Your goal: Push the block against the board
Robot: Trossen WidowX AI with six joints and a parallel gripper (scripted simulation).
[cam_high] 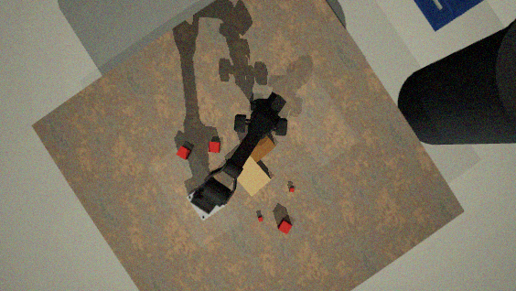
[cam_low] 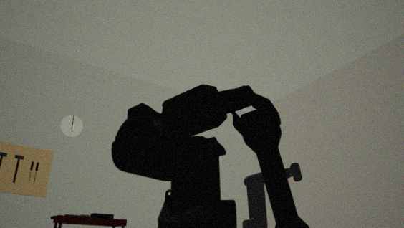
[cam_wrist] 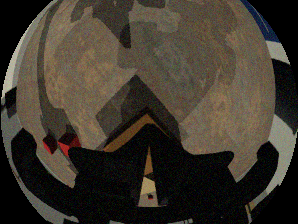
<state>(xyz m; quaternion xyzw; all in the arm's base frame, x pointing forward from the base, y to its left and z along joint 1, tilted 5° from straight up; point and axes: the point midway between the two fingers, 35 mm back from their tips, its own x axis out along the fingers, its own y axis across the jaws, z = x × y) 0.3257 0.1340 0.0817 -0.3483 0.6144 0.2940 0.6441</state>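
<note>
- Gripper (cam_high: pixel 262 121) (cam_wrist: pixel 149 127) is pointing down over the orange-brown piece (cam_high: pixel 263 148) (cam_wrist: pixel 131 135), its fingers narrow and holding nothing.
- That piece is lying partly hidden around the worktop's (cam_high: pixel 338 156) (cam_wrist: pixel 250 100) middle, well in from every edge.
- The pale yellow piece (cam_high: pixel 254 177) (cam_wrist: pixel 148 187) is lying just beside it, whether touching cannot be told.
- Two red cubes (cam_high: pixel 214 146) (cam_wrist: pixel 69 143) are sitting toward the worktop's left corner in the top view.
</note>
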